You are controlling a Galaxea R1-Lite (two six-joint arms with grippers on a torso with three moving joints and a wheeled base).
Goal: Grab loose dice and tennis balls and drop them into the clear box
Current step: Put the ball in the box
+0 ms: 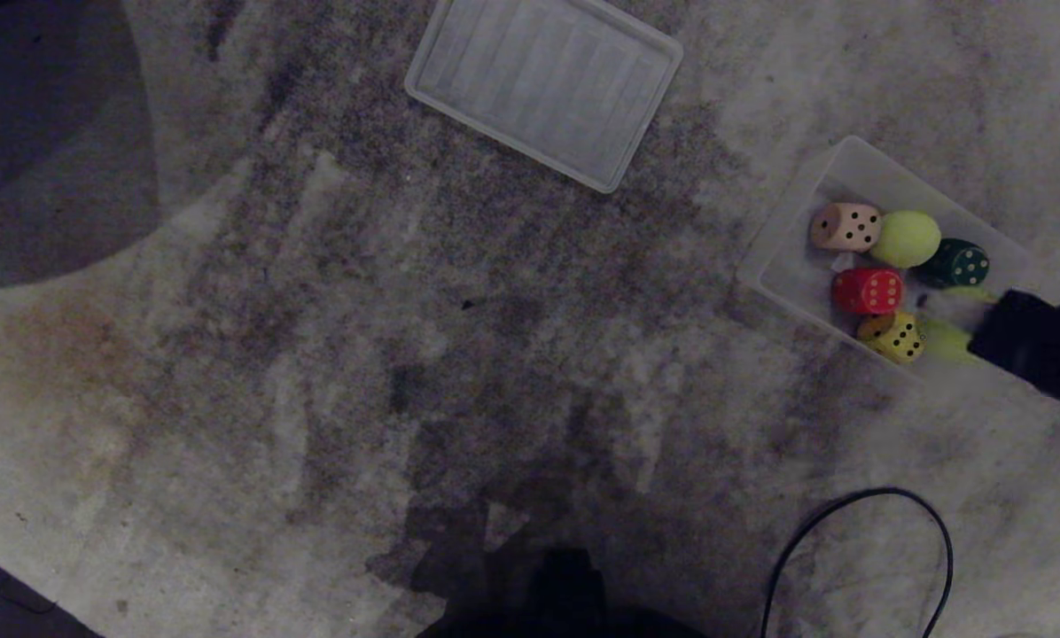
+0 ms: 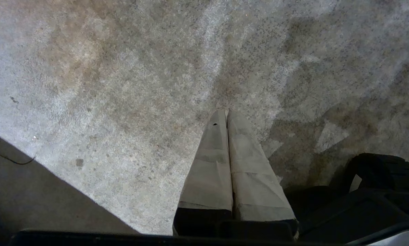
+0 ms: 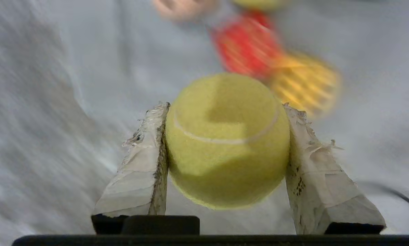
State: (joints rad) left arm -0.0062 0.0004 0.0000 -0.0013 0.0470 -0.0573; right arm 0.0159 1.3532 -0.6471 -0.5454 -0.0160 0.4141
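The right pincer (image 3: 226, 150) is clamped on a tennis ball (image 3: 226, 140) at the near right end of the clear box (image 1: 858, 164), which already holds the beige, red, green and yellow dice (image 1: 867, 291) and another tennis ball (image 1: 905, 238). Best to let go only once the ball sits squarely over bare box bottom, low, so it does not bounce out. The left pincer (image 2: 226, 112) hangs over the carpet, tips together

A flat ribbed translucent white panel (image 1: 543, 87) is seen lying on the stained grey carpet (image 1: 317, 354), well apart from a black cable (image 1: 858, 549) looped near the lower edge.
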